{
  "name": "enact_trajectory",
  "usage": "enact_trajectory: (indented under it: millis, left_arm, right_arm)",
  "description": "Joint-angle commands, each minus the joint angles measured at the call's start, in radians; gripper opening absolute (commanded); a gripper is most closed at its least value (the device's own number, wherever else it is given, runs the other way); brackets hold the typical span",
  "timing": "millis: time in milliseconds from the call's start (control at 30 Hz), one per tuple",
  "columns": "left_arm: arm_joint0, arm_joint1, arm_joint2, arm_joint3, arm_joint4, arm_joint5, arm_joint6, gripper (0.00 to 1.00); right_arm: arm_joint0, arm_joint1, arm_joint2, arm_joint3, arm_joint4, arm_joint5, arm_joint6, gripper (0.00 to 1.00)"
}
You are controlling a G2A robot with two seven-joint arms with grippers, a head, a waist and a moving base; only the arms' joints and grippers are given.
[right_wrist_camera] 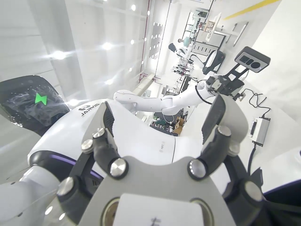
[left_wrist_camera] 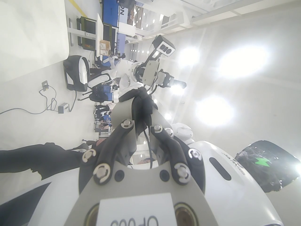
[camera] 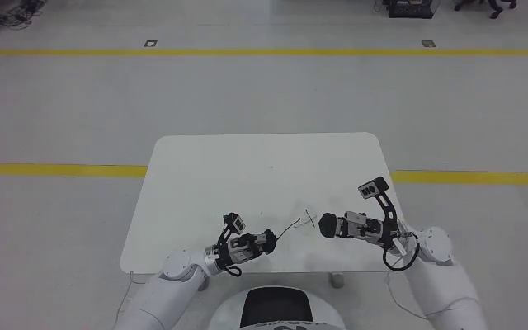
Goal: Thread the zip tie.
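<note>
So far the threading looks barely begun. The left gripper (camera: 271, 238) sits over the near part of the tabletop (camera: 247, 165), its fingers (left_wrist_camera: 123, 114) pressed together on one end of the zip tie (camera: 287, 228). The thin black strap juts toward the right gripper (camera: 328, 224), whose fingers stand wide apart with nothing between them. A short dark strand (camera: 309, 217) lies just beyond the strap's tip. No closed loop shows, so the tail probably remains to be passed through the head.

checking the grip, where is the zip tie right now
In the top view the zip tie sticks out of the left hand near the table's robot-side edge, its free end pointing toward the open right hand, not touching it.
</note>
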Motion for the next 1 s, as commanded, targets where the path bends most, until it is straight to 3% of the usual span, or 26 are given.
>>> enact_trajectory:
  millis: [0, 167, 400, 567, 733, 967]
  left_arm:
    - [0.000, 0.000, 0.000, 0.000, 0.000, 0.000, 0.000, 0.00]
    - [0.000, -0.002, 0.004, -0.006, -0.015, 0.002, 0.027, 0.00]
    - [0.016, -0.021, -0.028, -0.014, -0.145, 0.000, -0.010, 0.00]
    - [0.026, -0.052, -0.065, 0.007, -0.217, 0.000, -0.082, 0.00]
    - [0.026, -0.087, -0.086, 0.028, -0.220, 0.000, -0.133, 0.00]
    - [0.026, -0.087, -0.086, 0.028, -0.220, 0.000, -0.133, 0.00]
  right_arm:
    - [0.000, 0.000, 0.000, 0.000, 0.000, 0.000, 0.000, 1.00]
    - [-0.002, -0.001, -0.010, -0.004, 0.007, 0.011, -0.015, 1.00]
    - [0.023, 0.011, -0.103, 0.093, 0.243, 0.078, 0.000, 1.00]
    - [0.057, 0.036, -0.195, 0.173, 0.346, 0.093, 0.000, 1.00]
    - [0.102, 0.056, -0.309, 0.222, 0.406, 0.114, 0.000, 1.00]
    - [0.105, 0.058, -0.316, 0.225, 0.406, 0.115, 0.000, 1.00]
